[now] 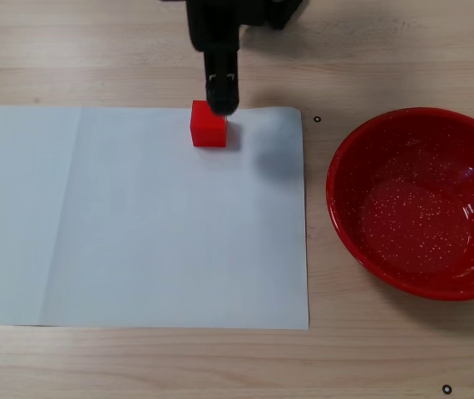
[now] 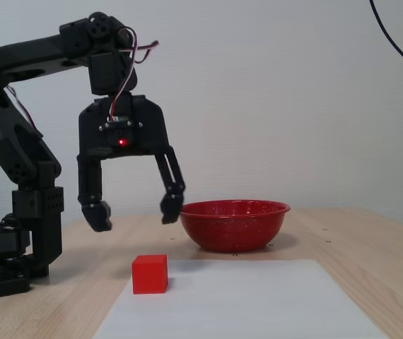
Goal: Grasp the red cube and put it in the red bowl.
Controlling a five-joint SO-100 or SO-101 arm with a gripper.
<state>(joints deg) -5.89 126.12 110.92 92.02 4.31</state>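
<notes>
The red cube (image 1: 209,125) sits on a white paper sheet (image 1: 137,224) near the sheet's far edge. It also shows in the side fixed view (image 2: 150,274), at the sheet's left edge. My gripper (image 2: 134,213) is open and empty, fingers pointing down, hovering well above the table over the cube. From above, the gripper (image 1: 219,66) shows as a black shape whose lower fingertip overlaps the cube's far edge. The red bowl (image 1: 349,158), glossy with white speckles, stands empty to the right of the sheet; it also shows in the side view (image 2: 233,229) behind the sheet.
The paper sheet (image 2: 258,296) lies flat on a light wooden table (image 1: 137,50). The arm's black base (image 2: 3,261) stands at the left in the side view. Small black marks dot the table near the bowl (image 1: 317,119).
</notes>
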